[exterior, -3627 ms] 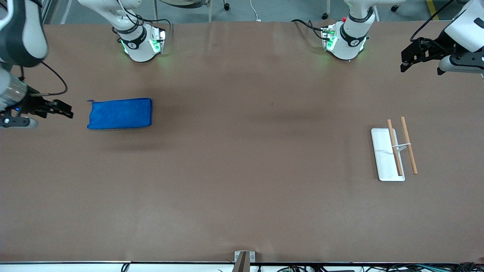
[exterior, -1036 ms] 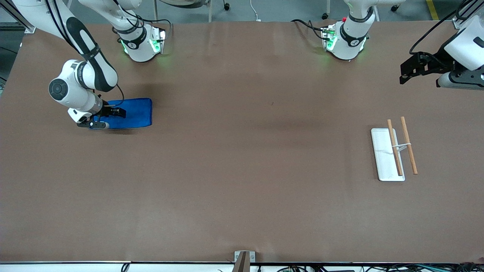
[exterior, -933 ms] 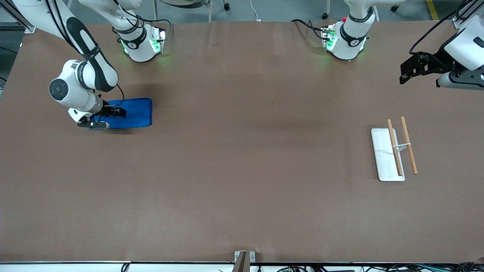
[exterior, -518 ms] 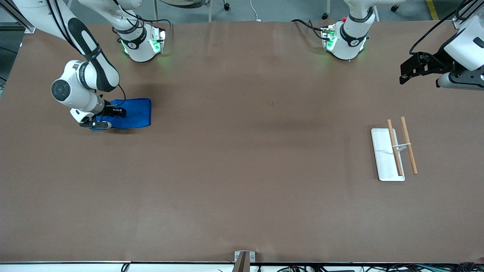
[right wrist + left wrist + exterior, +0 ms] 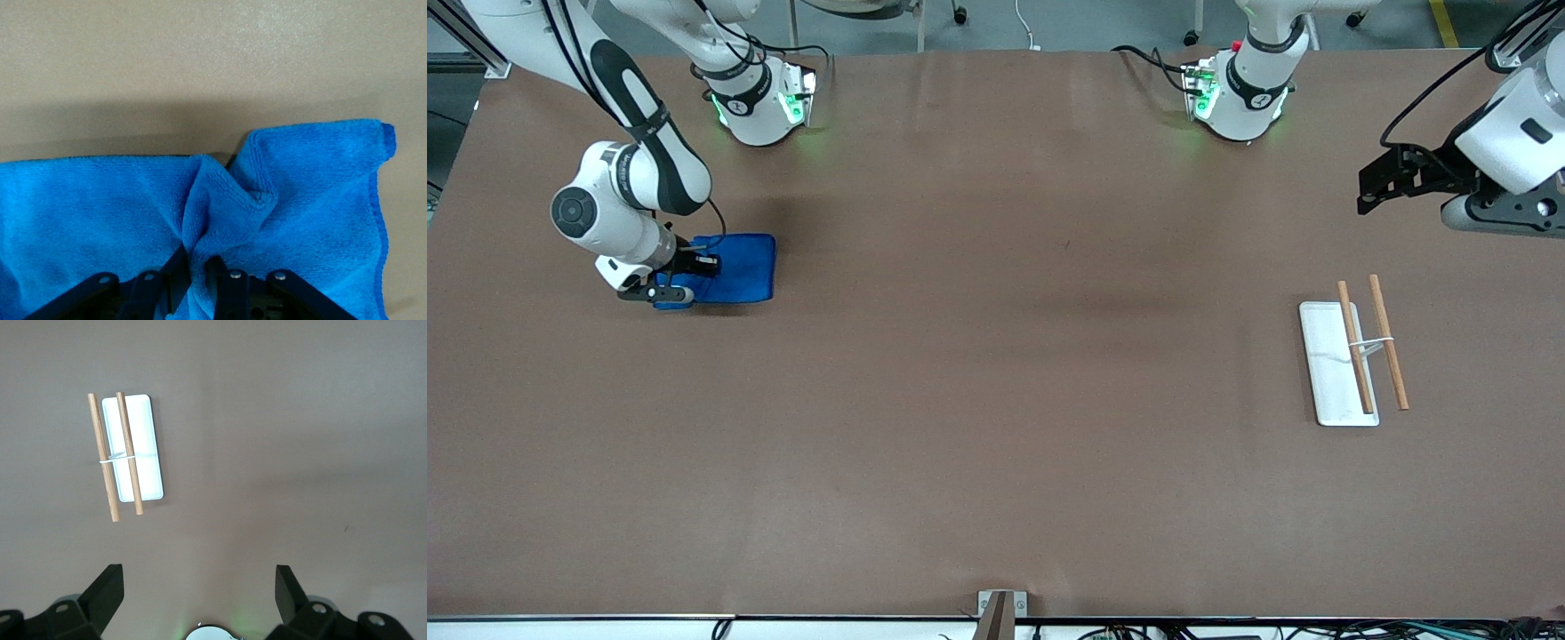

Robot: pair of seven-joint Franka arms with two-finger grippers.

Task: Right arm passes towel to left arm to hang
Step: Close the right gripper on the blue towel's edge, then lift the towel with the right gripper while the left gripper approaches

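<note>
Front view: bright blue fuzzy towel (image 5: pixel 729 280) lying bunched on the brown table (image 5: pixel 996 400) toward the right arm's end, right gripper (image 5: pixel 701 264) bent low onto it. Right wrist view: fingers (image 5: pixel 230 293) pinched on a raised fold of cloth (image 5: pixel 220 220). Left gripper (image 5: pixel 1380 182), fingers spread wide and empty, waits above the table near the white tray with two wooden rods (image 5: pixel 1334 373).

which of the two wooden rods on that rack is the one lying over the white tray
The rod toward the right arm's end of the table. It crosses above the white tray, while its twin rod hangs past the tray's edge, over bare table.
</note>
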